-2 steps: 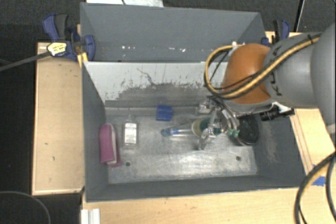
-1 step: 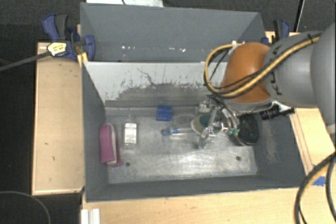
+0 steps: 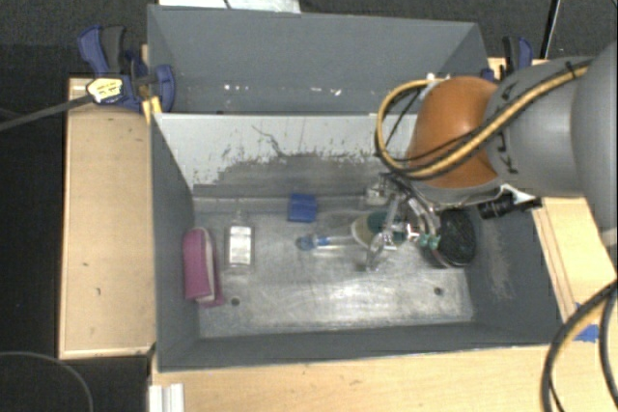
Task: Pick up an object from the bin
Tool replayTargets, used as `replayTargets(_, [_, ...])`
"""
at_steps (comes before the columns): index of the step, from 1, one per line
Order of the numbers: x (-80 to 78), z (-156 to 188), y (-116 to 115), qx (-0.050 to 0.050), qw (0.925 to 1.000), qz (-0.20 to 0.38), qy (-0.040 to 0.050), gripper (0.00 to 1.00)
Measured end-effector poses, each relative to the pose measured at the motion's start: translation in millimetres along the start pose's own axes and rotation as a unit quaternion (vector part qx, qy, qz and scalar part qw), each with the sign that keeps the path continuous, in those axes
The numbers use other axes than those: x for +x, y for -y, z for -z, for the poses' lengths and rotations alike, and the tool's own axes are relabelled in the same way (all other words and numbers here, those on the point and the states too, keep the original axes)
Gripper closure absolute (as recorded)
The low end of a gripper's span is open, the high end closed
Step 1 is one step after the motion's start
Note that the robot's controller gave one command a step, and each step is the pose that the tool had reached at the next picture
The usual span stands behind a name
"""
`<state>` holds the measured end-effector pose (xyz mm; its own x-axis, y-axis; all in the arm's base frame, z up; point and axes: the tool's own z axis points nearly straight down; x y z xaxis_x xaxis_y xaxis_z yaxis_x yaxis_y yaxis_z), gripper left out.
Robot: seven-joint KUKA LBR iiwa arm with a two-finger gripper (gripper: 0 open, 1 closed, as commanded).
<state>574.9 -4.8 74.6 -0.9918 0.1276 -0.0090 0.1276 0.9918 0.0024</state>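
Hovering claw (image 3: 384, 236) beside clear, blue-tipped plastic tube (image 3: 326, 243) on scratched metal bin (image 3: 319, 289) floor; claw spread indiscernible.

The gripper (image 3: 384, 241) hangs low over the right half of the bin (image 3: 328, 296). A round dish-like thing (image 3: 363, 229) lies on the floor right at the gripper, partly under it. A slim tool (image 3: 323, 243) stretches away to the gripper's left in the view, its near end just beside the dish. Behind the gripper and to its left, near the foot of the back wall, sits a small cube (image 3: 302, 206). Well apart to the left lies a small packet (image 3: 238, 244). An oblong case (image 3: 200, 265) lies just beside the packet, farthest from the gripper, along the left wall's foot. Just right of the gripper, a round disc (image 3: 457, 239) lies near the right wall.
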Motion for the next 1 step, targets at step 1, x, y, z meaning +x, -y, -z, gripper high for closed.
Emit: replayTargets(1, [-1.4, 0.8, -0.5, 0.000, 1.0000, 0.000, 0.0005, 0.00])
